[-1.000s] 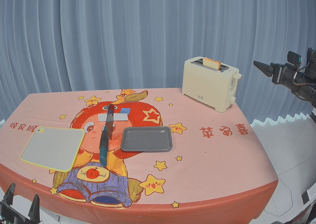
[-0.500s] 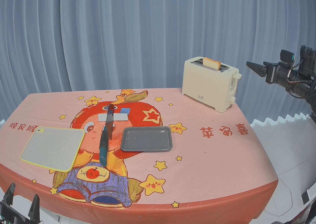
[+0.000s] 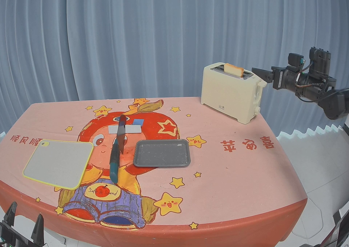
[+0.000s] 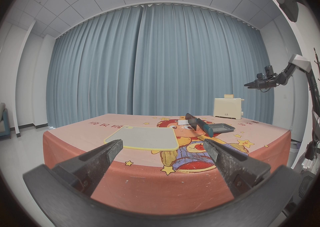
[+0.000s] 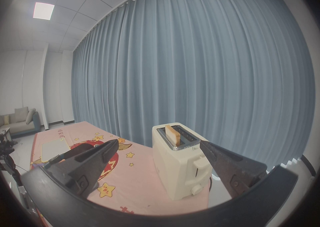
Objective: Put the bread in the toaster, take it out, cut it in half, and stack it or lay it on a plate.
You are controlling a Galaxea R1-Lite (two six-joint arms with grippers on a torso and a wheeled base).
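A toasted bread slice (image 3: pixel 233 70) stands out of the slot of the cream toaster (image 3: pixel 231 93) at the table's back right. My right gripper (image 3: pixel 256 72) hangs open in the air just right of the toaster's top, level with the bread and apart from it. In the right wrist view the bread (image 5: pixel 172 135) and toaster (image 5: pixel 181 164) lie beyond the open right gripper (image 5: pixel 158 145). My left gripper (image 3: pixel 25 212) stands open just in front of the table's front left edge; the left wrist view shows this gripper (image 4: pixel 162 142) holding nothing.
A knife (image 3: pixel 117 146) with a teal handle lies mid-table, between a grey cutting board (image 3: pixel 58 163) with a yellow rim on the left and a dark grey tray (image 3: pixel 162 153) on the right. The table's right half in front of the toaster is bare cloth.
My right arm has moved left and slightly up, from well right of the toaster to beside its top. Nothing on the table has shifted, and the left gripper has kept still.
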